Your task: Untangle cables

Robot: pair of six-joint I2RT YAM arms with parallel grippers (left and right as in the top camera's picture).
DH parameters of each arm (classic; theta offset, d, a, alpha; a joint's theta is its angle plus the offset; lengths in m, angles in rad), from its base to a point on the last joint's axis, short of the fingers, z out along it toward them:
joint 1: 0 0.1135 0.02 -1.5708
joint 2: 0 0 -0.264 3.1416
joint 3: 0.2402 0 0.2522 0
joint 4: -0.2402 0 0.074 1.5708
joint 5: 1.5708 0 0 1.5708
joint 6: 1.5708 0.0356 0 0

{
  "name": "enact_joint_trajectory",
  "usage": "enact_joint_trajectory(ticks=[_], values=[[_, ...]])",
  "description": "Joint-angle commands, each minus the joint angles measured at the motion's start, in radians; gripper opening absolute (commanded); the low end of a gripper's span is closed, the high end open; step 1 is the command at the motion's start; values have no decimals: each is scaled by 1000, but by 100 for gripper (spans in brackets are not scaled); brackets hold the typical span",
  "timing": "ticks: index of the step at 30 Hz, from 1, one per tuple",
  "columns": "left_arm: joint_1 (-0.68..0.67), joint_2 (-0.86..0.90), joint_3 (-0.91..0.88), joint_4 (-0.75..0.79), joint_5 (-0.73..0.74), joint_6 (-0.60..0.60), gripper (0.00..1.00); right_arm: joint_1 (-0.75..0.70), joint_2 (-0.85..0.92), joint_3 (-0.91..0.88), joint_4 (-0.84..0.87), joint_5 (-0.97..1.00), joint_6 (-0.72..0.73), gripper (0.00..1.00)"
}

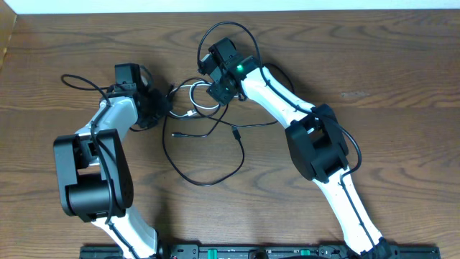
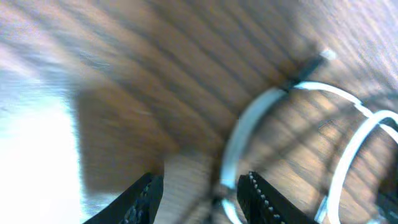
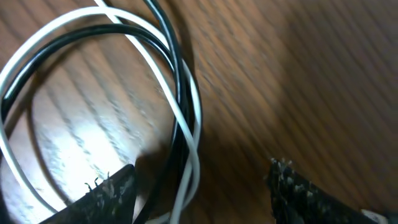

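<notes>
A thin black cable (image 1: 241,155) sprawls in loops on the wooden table, and a shorter white cable (image 1: 183,86) is coiled with it between my two grippers. My left gripper (image 1: 164,108) is low at the coil's left side. In the left wrist view it is open (image 2: 199,199), and the white cable (image 2: 249,118) runs down between its fingers, close to the right one. My right gripper (image 1: 215,93) is at the coil's right side. It is open (image 3: 202,193), with the white cable (image 3: 193,112) and black cable (image 3: 177,68) passing together between its fingers, near the left one.
Thicker black arm wires (image 1: 72,79) loop above the right wrist (image 1: 230,27) and left of the left wrist. A black plug end (image 1: 236,132) lies in the middle of the table. The arm bases stand at the front edge.
</notes>
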Motion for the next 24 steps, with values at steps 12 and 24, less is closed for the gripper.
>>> enact_joint_trajectory(ticks=[12,24], values=[[84,65,-41,-57,-50,-35,50,-28,20,-8,-71,80,3,69],[87,50,-9,-45,211,121,50,-24,-81,59,-55,-69,30,39]])
